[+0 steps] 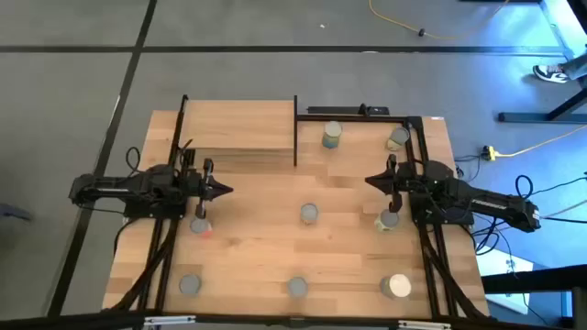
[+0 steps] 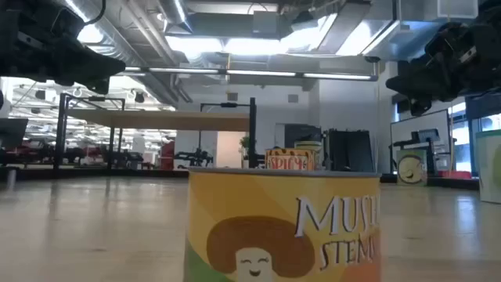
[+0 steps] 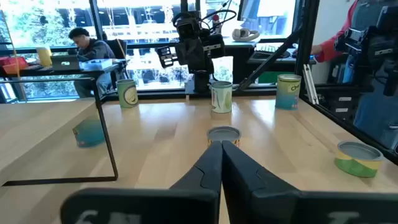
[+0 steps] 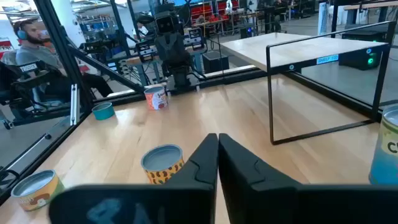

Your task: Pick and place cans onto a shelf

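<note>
Several cans stand upright on the wooden table; one can [image 1: 309, 214] is at the middle, between my two grippers. The shelf [image 1: 238, 128], a light-wood board on thin black uprights, stands at the far left. My left gripper [image 1: 225, 191] is shut and hovers left of centre, pointing at the middle can [image 3: 224, 134]. My right gripper [image 1: 371, 181] is shut and hovers right of centre, facing the left one; the same can [image 4: 163, 163] shows just past its fingers. A pink-labelled can [image 1: 200, 225] stands near the left gripper, and another can [image 1: 389, 220] near the right one.
Two cans [image 1: 332, 134] [image 1: 397, 138] stand at the far edge right of the shelf. Three more [image 1: 190, 285] [image 1: 297, 286] [image 1: 397, 286] line the near edge; the mushroom can [image 2: 282, 227] fills the low view. Black frame bars run along both table sides. People sit beyond the table.
</note>
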